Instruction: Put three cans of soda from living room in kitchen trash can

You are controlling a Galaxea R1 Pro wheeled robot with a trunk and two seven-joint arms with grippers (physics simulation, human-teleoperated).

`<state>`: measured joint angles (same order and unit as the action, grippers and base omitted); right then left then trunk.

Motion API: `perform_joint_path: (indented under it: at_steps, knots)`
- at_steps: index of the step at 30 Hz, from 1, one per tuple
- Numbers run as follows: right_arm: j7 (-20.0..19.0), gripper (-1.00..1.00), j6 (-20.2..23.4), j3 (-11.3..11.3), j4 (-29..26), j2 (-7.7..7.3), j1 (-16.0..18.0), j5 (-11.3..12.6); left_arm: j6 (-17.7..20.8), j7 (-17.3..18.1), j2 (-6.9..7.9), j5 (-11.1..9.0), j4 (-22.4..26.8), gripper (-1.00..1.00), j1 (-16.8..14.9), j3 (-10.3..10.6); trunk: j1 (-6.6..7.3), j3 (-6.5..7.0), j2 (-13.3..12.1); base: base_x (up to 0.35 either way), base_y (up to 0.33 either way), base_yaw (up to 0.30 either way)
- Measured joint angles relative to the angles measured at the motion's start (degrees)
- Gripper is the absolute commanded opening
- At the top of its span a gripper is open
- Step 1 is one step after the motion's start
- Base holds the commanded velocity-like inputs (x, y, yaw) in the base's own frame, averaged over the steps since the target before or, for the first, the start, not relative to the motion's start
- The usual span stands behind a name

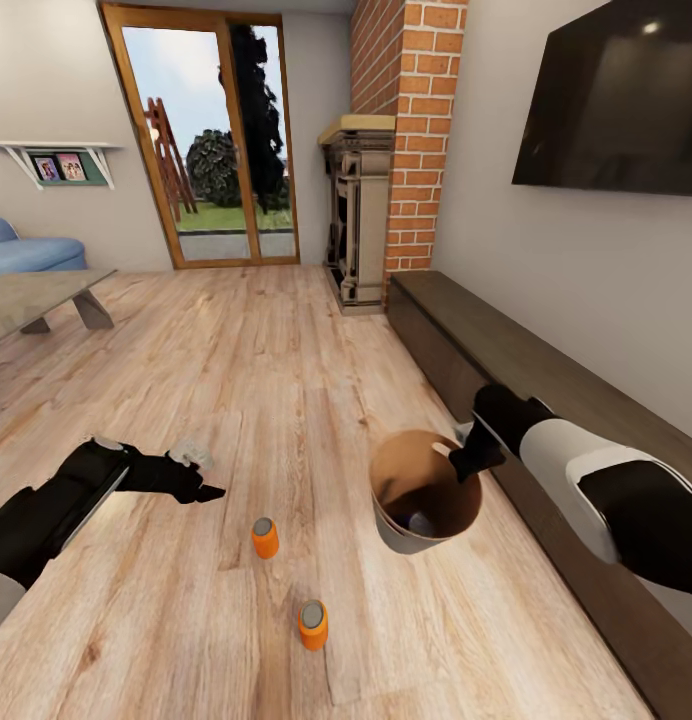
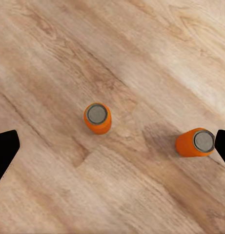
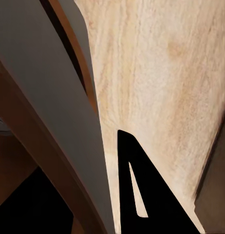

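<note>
Standing upright: two orange cans (image 1: 265,537) (image 1: 312,624) (floor), one bin (image 1: 426,492).

Bright, even daylight; soft shadows

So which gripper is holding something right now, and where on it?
The right gripper holds the trash can by its rim, one finger outside the wall. The left gripper holds nothing, open above the orange cans.

Two orange cans (image 1: 265,537) (image 1: 312,624) stand upright on the wood floor (image 1: 236,380).
</note>
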<state>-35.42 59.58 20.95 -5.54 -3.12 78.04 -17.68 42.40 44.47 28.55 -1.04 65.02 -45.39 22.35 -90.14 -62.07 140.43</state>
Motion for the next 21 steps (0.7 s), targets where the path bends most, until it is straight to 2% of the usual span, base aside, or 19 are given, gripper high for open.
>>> perform_joint_path:
  at_steps: [2, 3, 7, 8, 12, 14, 18, 19, 21]
  knots:
    - [0.0, -1.00, 0.1, 0.1, 0.0, -0.38, -0.6, 0.1, 1.4, -3.7, -1.19, 0.0, 0.4, 1.00, 0.3, 0.0, 0.00, 0.00, 0.0, 0.000, 0.000, 0.000]
    - [0.0, -1.00, 0.1, -0.2, -0.1, -0.52, -1.0, 0.3, 3.0, -7.2, -2.36, 0.1, 0.6, 1.00, 0.5, 0.0, 0.00, 0.00, 0.0, 0.000, 0.000, 0.000]
    - [0.0, -1.00, 0.3, -0.9, -0.1, -0.63, -1.5, 1.2, 6.0, -16.2, -4.74, 0.0, 1.0, 1.00, 0.7, 0.0, 0.00, 0.00, 0.0, 0.000, 0.000, 0.000]
    - [0.0, -1.00, 0.3, -0.9, -0.1, -0.68, -1.7, 1.2, 7.3, -20.1, -5.64, -0.1, 1.2, 1.00, 0.7, 0.1, 0.00, 0.00, 0.0, 0.000, 0.000, 0.000]
    - [0.2, -1.00, -0.1, -0.5, -0.1, -0.79, -1.8, 0.5, 11.1, -24.6, -7.34, -0.2, 3.2, 1.00, 0.8, 0.1, 0.00, 0.00, 0.0, 0.000, 0.000, 0.000]
    - [0.3, -1.00, -0.2, -0.5, -0.1, -0.87, -1.9, 0.5, 13.4, -26.3, -9.31, -0.2, 4.9, 1.00, 0.9, 0.1, 0.00, 0.00, 0.0, 0.000, 0.000, 0.000]
    - [0.3, -1.00, -0.2, -0.9, -0.2, -0.91, -1.9, 1.0, 15.0, -28.3, -13.59, -0.1, 6.2, 1.00, 1.8, 0.0, 0.00, 0.00, 0.0, 0.000, 0.000, 0.000]
    - [0.3, -1.00, -0.2, -1.0, -0.2, -0.95, -1.9, 1.0, 15.4, -30.3, -15.63, -0.2, 6.6, 1.00, 2.7, 0.0, 0.00, 0.00, 0.0, 0.000, 0.000, 0.000]
    - [0.4, -1.00, -0.2, -0.9, -0.1, -1.00, -1.9, 0.9, 15.5, -33.3, -17.52, -0.1, 6.9, 1.00, 3.9, 0.0, 0.00, 0.00, 0.0, 0.000, 0.000, 0.000]
